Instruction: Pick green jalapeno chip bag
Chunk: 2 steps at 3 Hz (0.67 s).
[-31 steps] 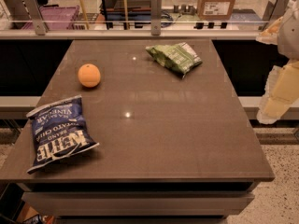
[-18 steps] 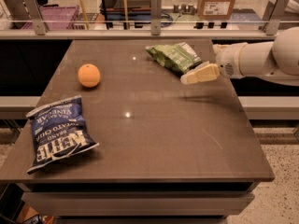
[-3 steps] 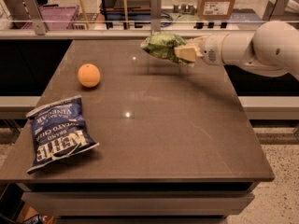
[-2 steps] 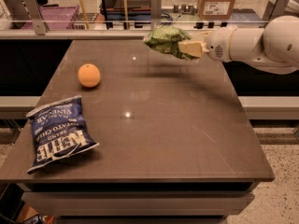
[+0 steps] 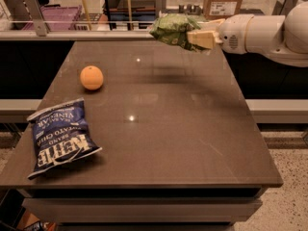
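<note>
The green jalapeno chip bag [image 5: 172, 30] is a small crinkled light-green bag, held in the air above the far right part of the brown table [image 5: 163, 124]. My gripper [image 5: 198, 36] comes in from the right on a white arm and is shut on the bag's right end. The bag hangs clear of the table surface, and its faint reflection shows on the tabletop below it.
An orange [image 5: 91, 77] sits at the table's left middle. A dark blue chip bag [image 5: 57, 136] with white lettering lies at the front left. Behind the table runs a rail with shelves, a purple crate [image 5: 53, 15] and a cardboard box [image 5: 222, 4].
The gripper reached the green bag on the table, closed on it and lifted it. Over the last second it rose a little higher. The orange and blue bag stayed put.
</note>
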### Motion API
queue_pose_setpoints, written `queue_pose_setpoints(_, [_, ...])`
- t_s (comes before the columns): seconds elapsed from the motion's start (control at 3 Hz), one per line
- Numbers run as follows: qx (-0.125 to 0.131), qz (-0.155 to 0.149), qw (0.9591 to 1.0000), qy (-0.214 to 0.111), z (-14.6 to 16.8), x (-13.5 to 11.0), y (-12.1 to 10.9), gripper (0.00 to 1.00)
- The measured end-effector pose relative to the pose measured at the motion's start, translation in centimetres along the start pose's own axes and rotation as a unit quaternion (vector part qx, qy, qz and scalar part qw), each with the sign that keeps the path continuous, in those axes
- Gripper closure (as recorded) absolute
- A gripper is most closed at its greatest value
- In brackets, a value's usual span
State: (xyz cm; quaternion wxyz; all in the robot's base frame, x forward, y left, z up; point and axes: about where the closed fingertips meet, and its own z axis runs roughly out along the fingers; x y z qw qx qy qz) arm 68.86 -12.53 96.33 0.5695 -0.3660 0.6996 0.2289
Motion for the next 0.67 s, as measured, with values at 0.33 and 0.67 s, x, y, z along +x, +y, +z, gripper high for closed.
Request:
queue_pose_setpoints(0.33, [0.011,-0.015,0.9998,-0.002,-0.98,-3.12,0.55,1.0])
queue_pose_setpoints(0.67, [0.011,-0.015,0.9998,-0.002,-0.97,-3.12,0.55,1.0])
